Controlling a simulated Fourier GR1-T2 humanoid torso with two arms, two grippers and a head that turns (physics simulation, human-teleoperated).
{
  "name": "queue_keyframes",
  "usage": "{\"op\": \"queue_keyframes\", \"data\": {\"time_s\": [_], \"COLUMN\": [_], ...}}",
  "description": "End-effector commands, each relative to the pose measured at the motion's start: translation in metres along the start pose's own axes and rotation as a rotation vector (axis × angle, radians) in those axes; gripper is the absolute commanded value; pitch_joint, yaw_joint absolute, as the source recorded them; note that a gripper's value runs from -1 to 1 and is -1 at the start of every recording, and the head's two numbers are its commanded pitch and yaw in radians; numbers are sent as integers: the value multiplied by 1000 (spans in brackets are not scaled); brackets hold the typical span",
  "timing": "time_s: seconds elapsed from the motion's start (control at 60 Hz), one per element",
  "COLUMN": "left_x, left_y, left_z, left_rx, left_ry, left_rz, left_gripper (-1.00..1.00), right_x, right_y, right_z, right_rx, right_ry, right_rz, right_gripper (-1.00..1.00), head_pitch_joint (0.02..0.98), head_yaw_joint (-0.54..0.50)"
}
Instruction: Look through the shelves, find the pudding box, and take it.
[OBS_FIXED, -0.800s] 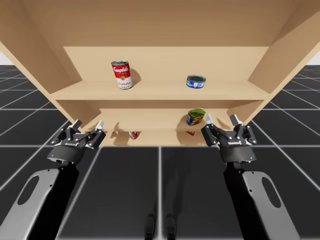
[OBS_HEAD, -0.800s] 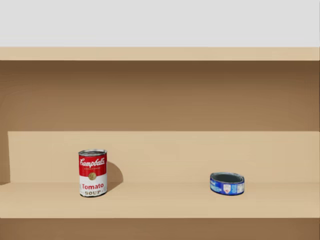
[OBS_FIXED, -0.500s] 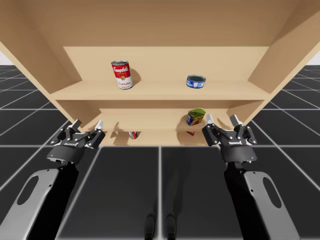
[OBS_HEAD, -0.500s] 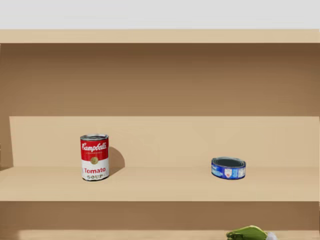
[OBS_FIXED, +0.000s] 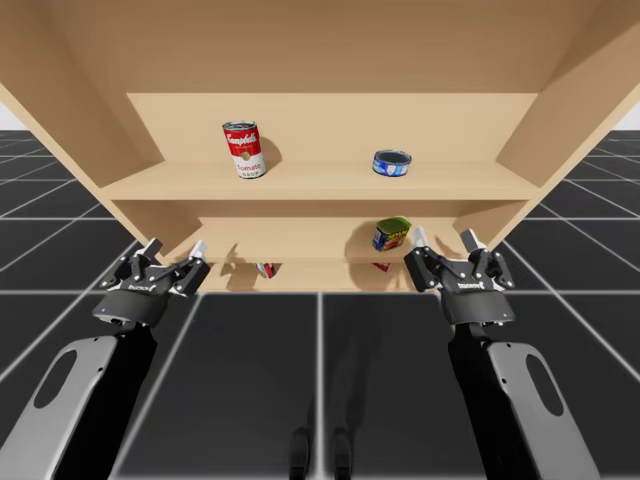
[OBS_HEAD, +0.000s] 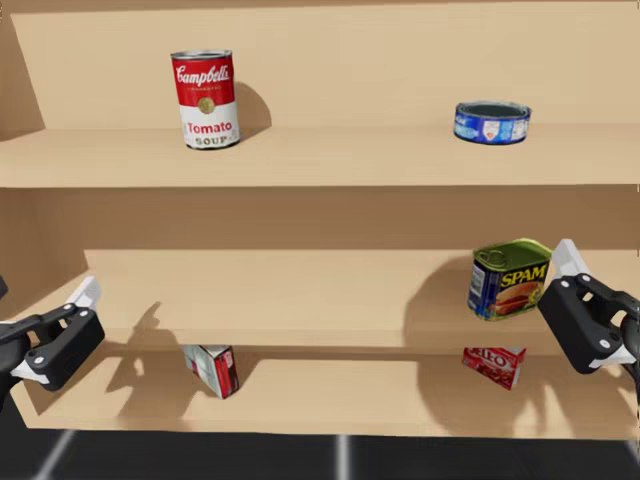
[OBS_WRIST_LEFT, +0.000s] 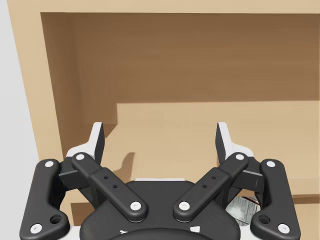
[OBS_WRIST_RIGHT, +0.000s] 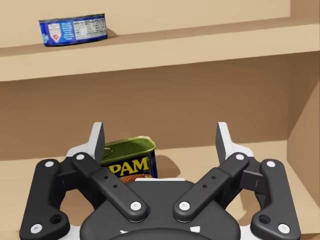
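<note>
Landmark: open-fronted tan wooden shelf unit (OBS_FIXED: 320, 190), three boards in sight, side walls splaying outward in the high view.

Upper board: red-and-white cylindrical can (OBS_HEAD: 206, 98) upright toward the unit's left; flat round blue can (OBS_HEAD: 491, 121) toward its right. The two stand well apart with bare board between them, and bare board runs from each to the nearer wall.

Middle board: rectangular blue tin with green top (OBS_HEAD: 511, 278) toward the unit's right end, near the front edge. The board is bare from the tin to the left wall.

Lowest board: small red-and-white box (OBS_HEAD: 212, 370) left of the unit's middle and small red box (OBS_HEAD: 494, 365) toward the right, below the tin. Both sit askew, well apart, with a bare stretch between them. In the high view the middle board's front edge hides most of each.

Pudding box: one of those two boxes on the lowest board; cannot tell which.

Left gripper (OBS_FIXED: 176, 248): fingers spread wide, nothing between them; just outside the unit's front at its left end, about level with the middle board.

Right gripper (OBS_FIXED: 442, 240): fingers spread wide, nothing held; just outside the unit's front at its right end. The tin is ahead of it, partly behind one finger, not touched.

Open room: dark gridded floor (OBS_FIXED: 320, 380) in front of the unit, with only the two arms over it.

Count: boards three; round cans two; tin one; small boxes two; grippers two.
</note>
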Motion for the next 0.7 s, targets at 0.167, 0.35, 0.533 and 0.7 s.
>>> {"op": "queue_keyframes", "data": {"time_s": [0.167, 0.35, 0.533, 0.7], "left_x": [0, 1, 12, 33], "left_y": [0, -1, -11, -17], "left_z": [0, 0, 8, 39], "left_rx": [-2, -5, -15, -124], "left_ry": [-1, -1, -22, 23], "left_rz": [-2, 3, 21, 48], "left_gripper": [-1000, -1000, -1000, -1000], "right_x": [1, -1, -1, -1], "right_y": [2, 4, 4, 5], "right_z": [1, 1, 1, 1], "right_rx": [9, 10, 7, 14], "right_ry": [0, 5, 7, 6], "right_rz": [5, 3, -2, -4], "right_gripper": [-1000, -1000, -1000, -1000], "head_pitch_joint": [679, 736, 718, 712], "head_yaw_joint": [187, 269, 252, 251]}}
